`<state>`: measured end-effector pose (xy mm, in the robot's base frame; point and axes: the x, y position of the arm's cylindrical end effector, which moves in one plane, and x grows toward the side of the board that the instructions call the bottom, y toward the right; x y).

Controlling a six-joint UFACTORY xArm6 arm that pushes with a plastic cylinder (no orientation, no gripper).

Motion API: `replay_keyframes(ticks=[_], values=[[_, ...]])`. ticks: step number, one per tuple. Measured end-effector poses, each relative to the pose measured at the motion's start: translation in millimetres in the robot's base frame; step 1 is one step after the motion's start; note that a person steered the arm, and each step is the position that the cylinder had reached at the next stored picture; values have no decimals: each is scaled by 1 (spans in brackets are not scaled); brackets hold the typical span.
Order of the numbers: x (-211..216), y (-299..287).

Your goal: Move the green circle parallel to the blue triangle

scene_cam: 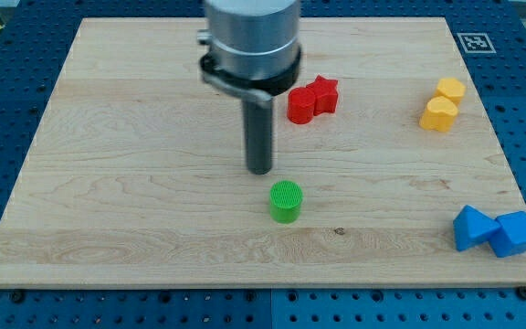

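The green circle [286,201] is a short green cylinder standing near the middle of the wooden board [108,183]. My tip [259,170] is just up and to the left of it, a small gap apart. The blue triangle [472,228] sits at the board's bottom right corner, touching a second blue block [516,233] on its right.
Two red blocks, a rounded one [301,104] and a star [324,94], touch each other above the centre. Two yellow blocks [443,102] stand together at the upper right. A black-and-white marker tag [473,41] is at the board's top right corner.
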<state>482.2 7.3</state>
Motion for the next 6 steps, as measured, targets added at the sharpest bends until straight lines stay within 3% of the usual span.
replay_keyframes(ticks=[1,3,4,6], values=[[8,30],[55,22],[44,18],[-32,-114]])
